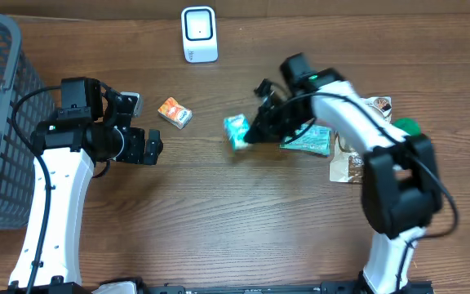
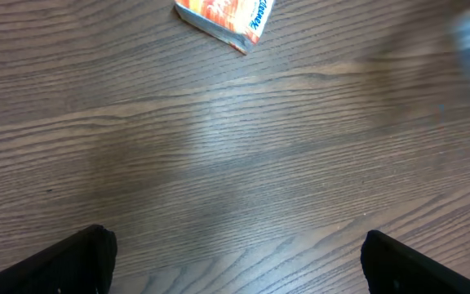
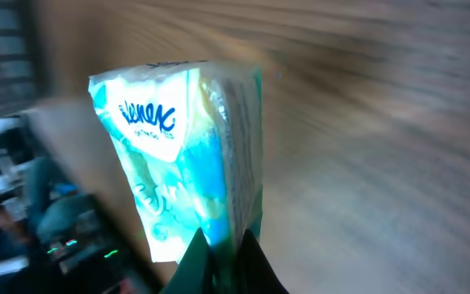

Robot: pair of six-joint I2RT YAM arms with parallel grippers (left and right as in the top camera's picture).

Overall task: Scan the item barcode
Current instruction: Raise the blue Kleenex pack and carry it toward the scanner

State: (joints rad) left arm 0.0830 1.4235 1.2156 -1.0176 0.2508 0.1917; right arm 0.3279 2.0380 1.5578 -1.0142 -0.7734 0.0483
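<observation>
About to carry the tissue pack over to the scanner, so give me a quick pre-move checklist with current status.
1. Right gripper shut on Kleenex pack: ok.
2. Barcode face located: cannot tell; wrist view shows only the logo side.
3. Table between pack and white scanner free: ok.
4. Left gripper open, off that route: ok.
5. Orange box off that route: ok.

The Kleenex tissue pack (image 3: 182, 155) is a soft teal-and-white packet with blue lettering; the right gripper (image 3: 223, 253) pinches its lower edge; it is held in the air, tilted, near the centre of the overhead view. The white scanner (image 1: 199, 34), rounded with a dark-rimmed window, stands well apart, farther back.
</observation>
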